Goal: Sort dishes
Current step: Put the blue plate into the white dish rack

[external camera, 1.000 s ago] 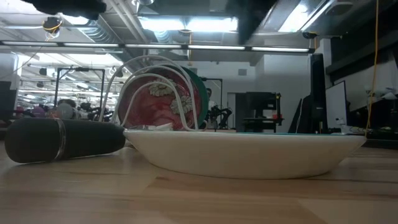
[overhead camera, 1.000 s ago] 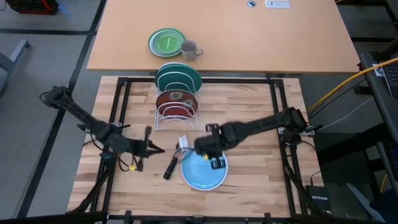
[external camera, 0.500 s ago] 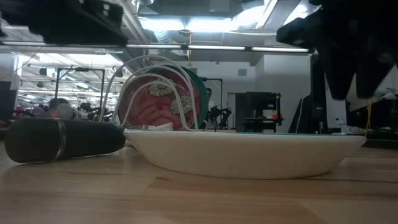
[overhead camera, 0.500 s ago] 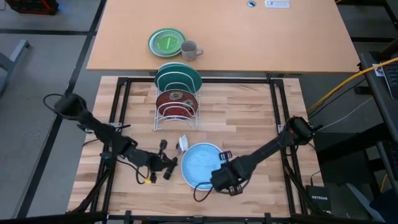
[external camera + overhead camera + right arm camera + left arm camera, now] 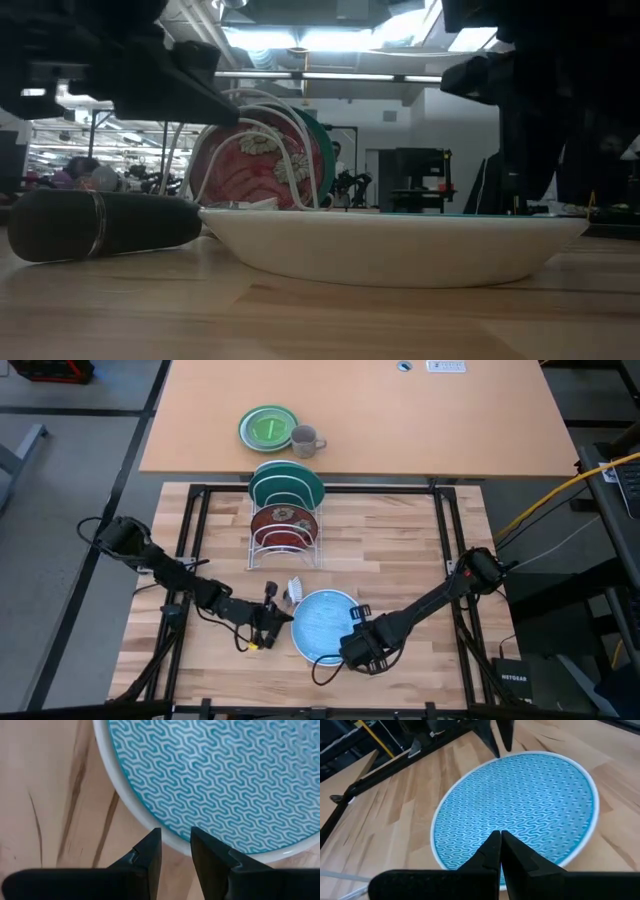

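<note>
Two grippers close on the light blue plate [image 5: 326, 626], lying flat near the table's six o'clock edge. The right gripper [image 5: 174, 851] hangs over its five o'clock rim, fingers a little parted around nothing; the left gripper [image 5: 500, 851], fingers pressed together, sits at its nine o'clock rim. Teal plate [image 5: 287, 483] and red plate [image 5: 283, 521] already stand in the rack [image 5: 284, 552]. The pickup seems underway: next, apparently, the right fingers must straddle the rim and pinch.

Bright ceiling strip lights [image 5: 300, 38] over a dim cluttered workshop.
</note>
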You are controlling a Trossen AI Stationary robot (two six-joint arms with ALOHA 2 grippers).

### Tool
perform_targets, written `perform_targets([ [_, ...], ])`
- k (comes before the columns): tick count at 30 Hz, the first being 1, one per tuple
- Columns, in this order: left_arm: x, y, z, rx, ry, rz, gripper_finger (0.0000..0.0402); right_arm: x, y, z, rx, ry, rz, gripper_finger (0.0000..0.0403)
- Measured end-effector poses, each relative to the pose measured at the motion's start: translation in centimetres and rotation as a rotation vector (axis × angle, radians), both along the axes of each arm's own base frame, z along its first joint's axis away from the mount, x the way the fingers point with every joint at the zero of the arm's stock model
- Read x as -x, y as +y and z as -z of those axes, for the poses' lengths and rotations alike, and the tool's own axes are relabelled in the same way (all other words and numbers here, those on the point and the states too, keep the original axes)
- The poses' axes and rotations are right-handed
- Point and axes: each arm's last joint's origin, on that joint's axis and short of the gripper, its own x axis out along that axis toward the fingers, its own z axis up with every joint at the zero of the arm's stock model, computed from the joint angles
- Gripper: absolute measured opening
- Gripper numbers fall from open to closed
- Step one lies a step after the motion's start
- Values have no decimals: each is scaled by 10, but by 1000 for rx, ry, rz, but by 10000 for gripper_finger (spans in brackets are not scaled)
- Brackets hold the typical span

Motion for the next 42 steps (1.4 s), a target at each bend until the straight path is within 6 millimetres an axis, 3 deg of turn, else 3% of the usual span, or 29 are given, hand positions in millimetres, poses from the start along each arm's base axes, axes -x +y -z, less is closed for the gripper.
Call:
perform_targets([
  [25, -10, 24, 1, 3, 8, -89, 1, -10, 6, 21, 34, -21, -150, 108],
  [42, -7, 19, -2, -49, 1, -46, 1, -13, 3, 22, 137, -90, -135, 108],
])
